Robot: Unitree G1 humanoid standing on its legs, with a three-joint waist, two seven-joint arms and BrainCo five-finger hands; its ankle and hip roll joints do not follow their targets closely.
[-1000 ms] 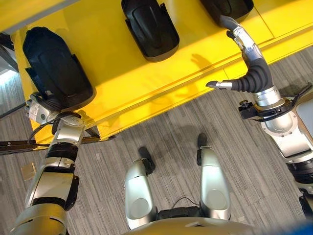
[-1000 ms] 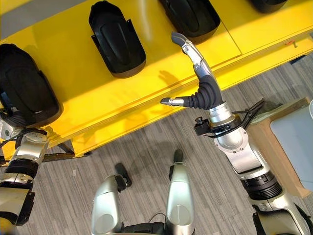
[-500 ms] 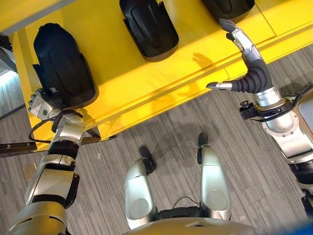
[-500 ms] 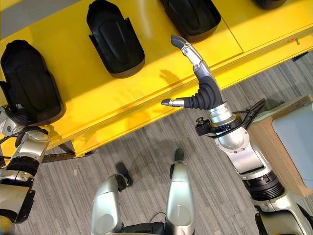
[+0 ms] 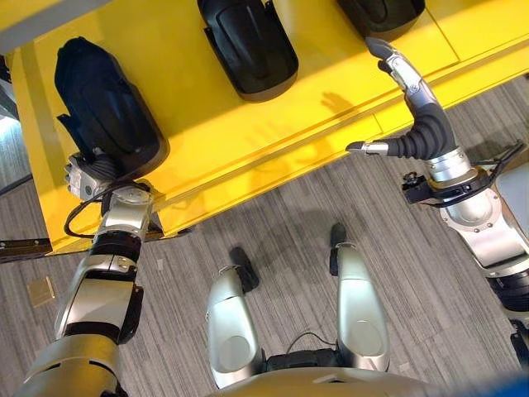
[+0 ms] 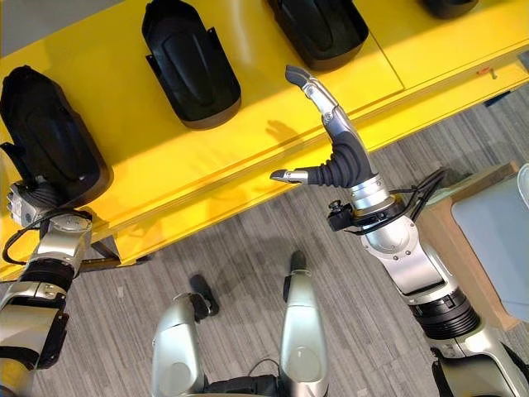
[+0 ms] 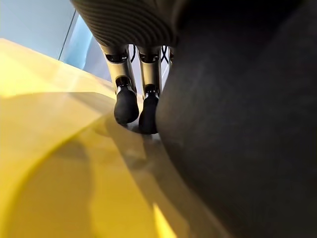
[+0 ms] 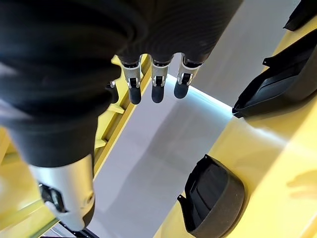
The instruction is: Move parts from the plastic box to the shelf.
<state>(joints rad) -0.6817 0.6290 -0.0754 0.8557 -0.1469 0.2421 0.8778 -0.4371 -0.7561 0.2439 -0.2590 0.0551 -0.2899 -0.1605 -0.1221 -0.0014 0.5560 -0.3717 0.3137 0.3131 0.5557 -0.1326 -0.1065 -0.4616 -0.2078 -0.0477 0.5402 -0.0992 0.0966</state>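
A yellow shelf [image 5: 231, 141] carries black moulded parts. The leftmost black part [image 5: 103, 103] lies near the shelf's left front corner. My left hand [image 5: 87, 172] is at that part's near end, at the shelf's front edge. In the left wrist view its straight fingers [image 7: 126, 104] rest their tips on the yellow surface, right beside the part [image 7: 237, 124]; the thumb is hidden. My right hand [image 6: 343, 157] hovers open over the shelf's front edge, fingers straight, thumb out, holding nothing. Its fingers [image 8: 156, 84] hang free above the shelf.
A second black part [image 5: 248, 45] and a third one [image 6: 322, 29] lie farther back along the shelf. A pale plastic box [image 6: 496, 240] on a brown base stands at the right on the grey floor. A metal shelf foot [image 5: 25, 246] sticks out at the lower left.
My left hand has slid the leftmost black part farther onto the shelf and a little to the right. The right hand has stayed almost where it was.
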